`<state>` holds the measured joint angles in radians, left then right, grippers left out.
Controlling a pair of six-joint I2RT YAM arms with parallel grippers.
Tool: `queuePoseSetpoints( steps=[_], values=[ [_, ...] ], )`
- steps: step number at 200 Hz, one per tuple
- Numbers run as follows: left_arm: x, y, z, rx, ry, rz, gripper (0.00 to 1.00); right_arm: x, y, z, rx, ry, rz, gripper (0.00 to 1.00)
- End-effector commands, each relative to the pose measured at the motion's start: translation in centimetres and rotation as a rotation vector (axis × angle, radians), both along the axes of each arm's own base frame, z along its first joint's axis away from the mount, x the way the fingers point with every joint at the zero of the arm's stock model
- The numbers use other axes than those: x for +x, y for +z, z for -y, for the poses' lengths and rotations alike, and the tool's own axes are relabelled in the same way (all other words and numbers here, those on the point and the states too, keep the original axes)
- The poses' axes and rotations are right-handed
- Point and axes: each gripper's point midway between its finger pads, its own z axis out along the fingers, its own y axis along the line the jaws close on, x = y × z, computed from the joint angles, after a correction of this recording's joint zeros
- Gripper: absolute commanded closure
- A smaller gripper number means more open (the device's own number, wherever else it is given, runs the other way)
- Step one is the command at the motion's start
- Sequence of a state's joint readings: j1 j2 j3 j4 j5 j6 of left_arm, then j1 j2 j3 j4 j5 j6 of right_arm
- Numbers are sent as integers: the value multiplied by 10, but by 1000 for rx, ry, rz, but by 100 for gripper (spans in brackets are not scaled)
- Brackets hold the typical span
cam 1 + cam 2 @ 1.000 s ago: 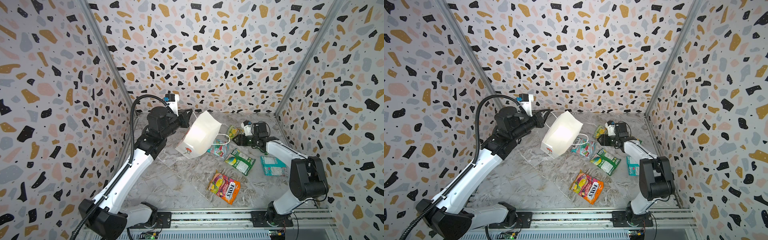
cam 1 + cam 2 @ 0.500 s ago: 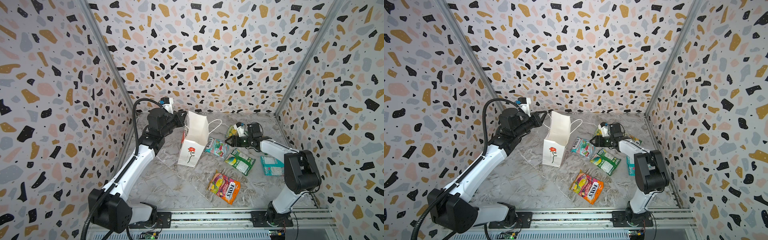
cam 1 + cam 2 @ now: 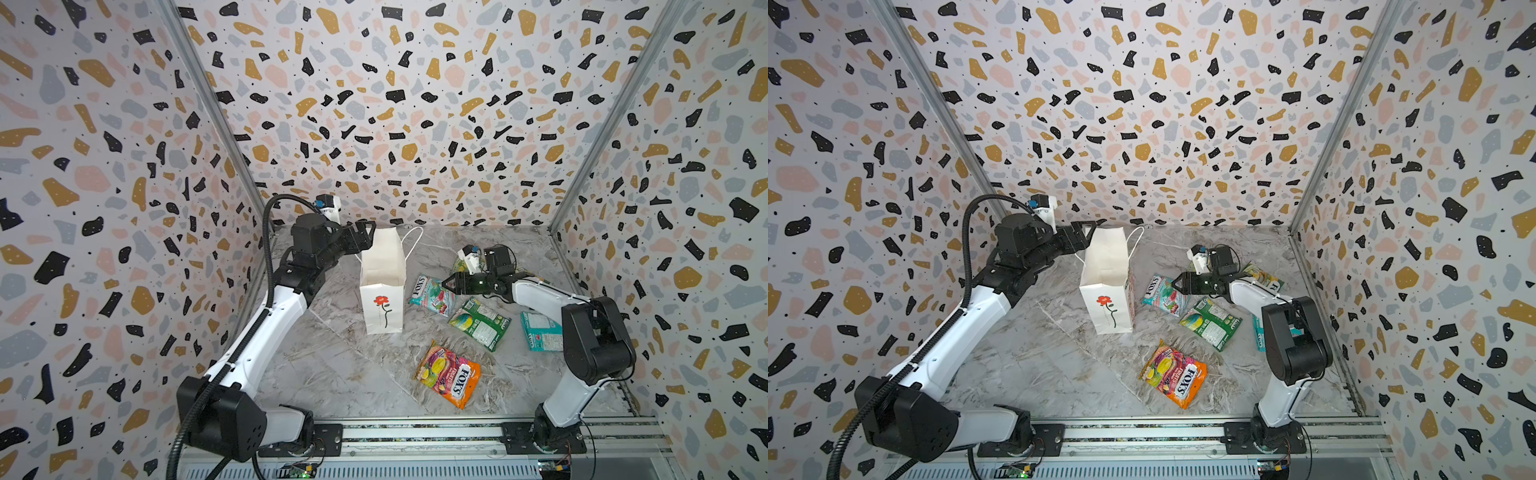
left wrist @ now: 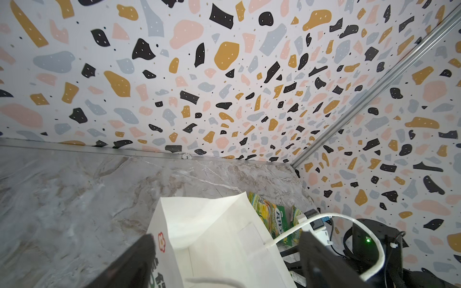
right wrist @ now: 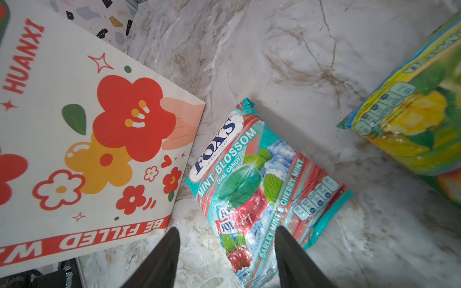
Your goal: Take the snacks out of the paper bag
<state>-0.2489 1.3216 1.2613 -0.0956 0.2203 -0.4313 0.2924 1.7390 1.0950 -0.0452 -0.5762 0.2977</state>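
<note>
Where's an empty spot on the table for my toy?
Bare table lies in front of the paper bag, between the left arm and the orange pouch. Another strip runs along the back wall behind the right gripper. Right of the bag, pouches crowd.

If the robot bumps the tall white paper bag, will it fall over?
Probably. The paper bag stands tall on a narrow base, so a nudge near its top may tip it. Its inside looks empty in the left wrist view, so it is likely light. Its thin walls would probably crumple.
</note>
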Motion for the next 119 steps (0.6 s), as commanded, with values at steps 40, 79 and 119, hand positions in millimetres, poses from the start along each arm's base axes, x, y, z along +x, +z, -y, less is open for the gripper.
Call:
queuePoseSetpoints(
  steps=[40,79,119],
  values=[
    [-30,78,-87,240,397,164,0,16,27,74,-252,-333,164,37],
    [-72,85,-172,301,870,177,0,10,31,153,-442,-646,216,37],
    [-102,28,-205,261,1091,132,0,-6,28,225,-643,-915,282,37]
  ],
)
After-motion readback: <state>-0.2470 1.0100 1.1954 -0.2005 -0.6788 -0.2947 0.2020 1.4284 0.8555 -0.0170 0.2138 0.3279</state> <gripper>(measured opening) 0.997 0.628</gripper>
